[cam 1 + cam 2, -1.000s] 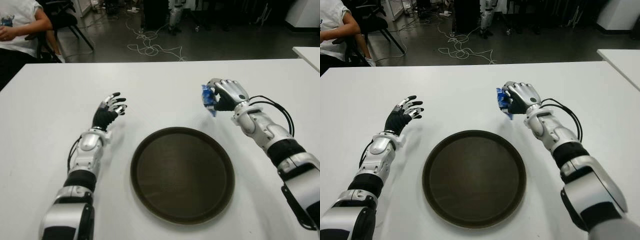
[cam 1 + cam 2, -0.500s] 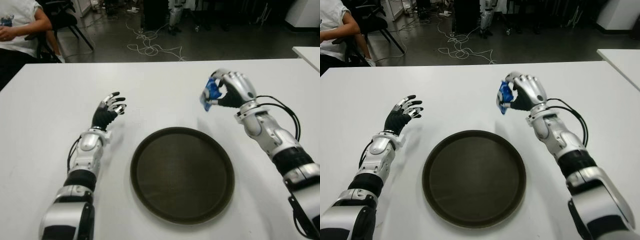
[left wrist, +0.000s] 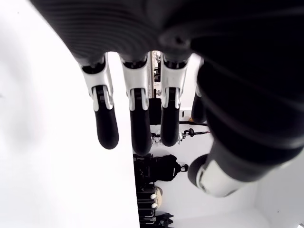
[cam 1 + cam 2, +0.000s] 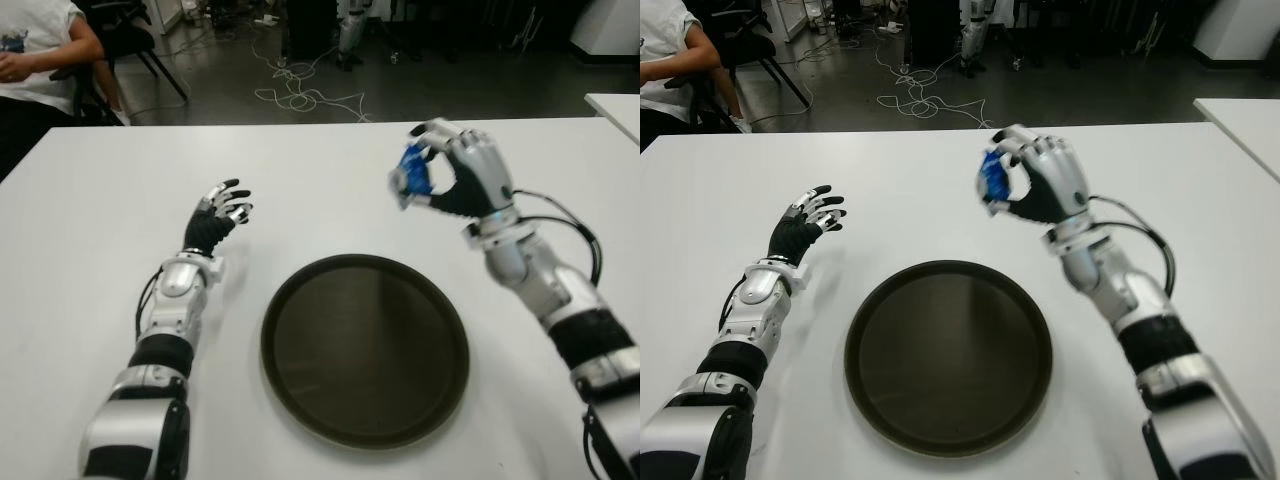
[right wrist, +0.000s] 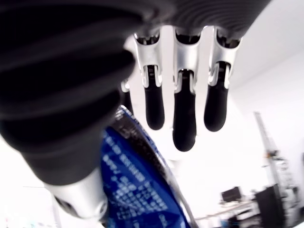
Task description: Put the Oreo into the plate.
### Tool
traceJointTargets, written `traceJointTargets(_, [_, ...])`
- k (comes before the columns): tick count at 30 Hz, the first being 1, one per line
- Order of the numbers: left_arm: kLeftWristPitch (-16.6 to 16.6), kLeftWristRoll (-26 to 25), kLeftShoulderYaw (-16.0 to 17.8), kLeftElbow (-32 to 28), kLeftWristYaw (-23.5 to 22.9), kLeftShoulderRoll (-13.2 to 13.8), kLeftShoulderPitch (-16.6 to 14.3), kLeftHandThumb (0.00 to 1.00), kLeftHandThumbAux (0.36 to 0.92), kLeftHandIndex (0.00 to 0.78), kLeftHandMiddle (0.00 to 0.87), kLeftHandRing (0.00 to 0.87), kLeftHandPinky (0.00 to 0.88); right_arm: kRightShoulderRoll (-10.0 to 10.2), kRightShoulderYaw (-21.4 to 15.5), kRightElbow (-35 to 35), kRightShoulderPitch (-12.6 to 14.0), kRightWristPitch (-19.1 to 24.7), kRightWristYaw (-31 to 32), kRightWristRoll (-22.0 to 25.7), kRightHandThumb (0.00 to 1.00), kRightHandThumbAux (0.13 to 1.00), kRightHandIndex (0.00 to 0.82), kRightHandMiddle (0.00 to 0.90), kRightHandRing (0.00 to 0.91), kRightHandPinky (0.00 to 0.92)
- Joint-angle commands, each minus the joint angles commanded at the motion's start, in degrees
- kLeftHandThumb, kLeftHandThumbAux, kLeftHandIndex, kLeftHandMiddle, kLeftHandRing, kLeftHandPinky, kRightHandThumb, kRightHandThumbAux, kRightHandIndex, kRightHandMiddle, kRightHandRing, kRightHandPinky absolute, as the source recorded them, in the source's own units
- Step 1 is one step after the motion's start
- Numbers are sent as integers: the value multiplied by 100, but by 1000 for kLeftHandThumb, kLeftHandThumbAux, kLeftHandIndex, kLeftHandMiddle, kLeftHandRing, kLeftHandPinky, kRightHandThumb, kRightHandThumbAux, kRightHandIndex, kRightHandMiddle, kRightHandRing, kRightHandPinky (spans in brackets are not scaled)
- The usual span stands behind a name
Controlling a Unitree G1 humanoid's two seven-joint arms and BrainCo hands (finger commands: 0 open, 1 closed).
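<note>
- Right hand (image 4: 455, 180) pinches the blue Oreo (image 4: 412, 180) packet between thumb and forefinger, raised off the bench (image 4: 90, 220) — beyond the plate (image 4: 365, 345)'s far rim, not over it yet.
- Pinched high, presumably to clear the rim.
- Left hand (image 4: 215, 222) shows left of the plate, fingers spread, holding nothing.

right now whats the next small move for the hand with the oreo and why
Probably carry the right hand toward the robot and a little left, until it is over the plate. It pinches the Oreo in the air beyond the plate's far rim, so releasing now would likely drop it on the table.
</note>
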Motion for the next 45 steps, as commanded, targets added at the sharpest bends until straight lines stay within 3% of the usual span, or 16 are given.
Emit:
traceJointTargets(7, [-60,-6,7,52,-25,-21,-29,504,747,191,272,289,324,219,281,-663,519,133,471,-103,63,856,666,791,801,786])
traceJointTargets(13, [-31,-27,22,62,-57,-23,-44,509,756,188,270,291,327,128,412,-1309,834,315,1479,-79,67,853,696,811,823,823])
traceJointTargets(18, [-31,-38,38,65,-86,-28,-46,509,762,195,273,291,324,40,382,-1533,844,528,2256,-7,93,853,708,818,828,816])
traceJointTargets(32, [-5,-20,56,29,-26,-47,-39,523,753,196,273,296,334,5,352,-1686,830,842,3003,-110,175,842,689,806,813,802])
traceJointTargets(39, [-31,49,18,2,26,-38,-20,510,752,182,267,288,322,-149,371,-2022,860,1174,3758,-92,233,830,663,798,804,796])
traceJointTargets(45, [-52,55,14,15,8,-25,-21,510,752,184,266,286,320,-308,417,-2312,828,1555,4575,-118,222,826,630,758,768,749])
